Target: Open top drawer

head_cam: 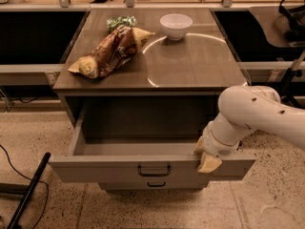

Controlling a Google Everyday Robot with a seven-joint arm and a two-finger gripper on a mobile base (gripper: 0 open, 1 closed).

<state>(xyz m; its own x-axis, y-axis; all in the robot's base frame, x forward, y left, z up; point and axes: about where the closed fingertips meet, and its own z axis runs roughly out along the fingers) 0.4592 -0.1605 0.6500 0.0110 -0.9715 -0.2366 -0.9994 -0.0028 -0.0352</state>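
The top drawer (pixel 100 168) is a wide grey drawer, pulled far out of the cabinet, its inside bare. Its flat front carries a small dark pull handle (pixel 154 170) at the centre. My gripper (pixel 208 159) hangs from the white arm at the drawer's right end, its tan fingertips (pixel 208 163) over the top edge of the front panel, right of the handle. A lower drawer front (pixel 156 185) with a like handle peeks out beneath.
The cabinet top (pixel 190 61) bears a brown chip bag (pixel 110 52), a green packet (pixel 120 21) and a white bowl (pixel 176 26). A black pole (pixel 27 192) and cable lie on the floor at left. Dark counters flank the cabinet.
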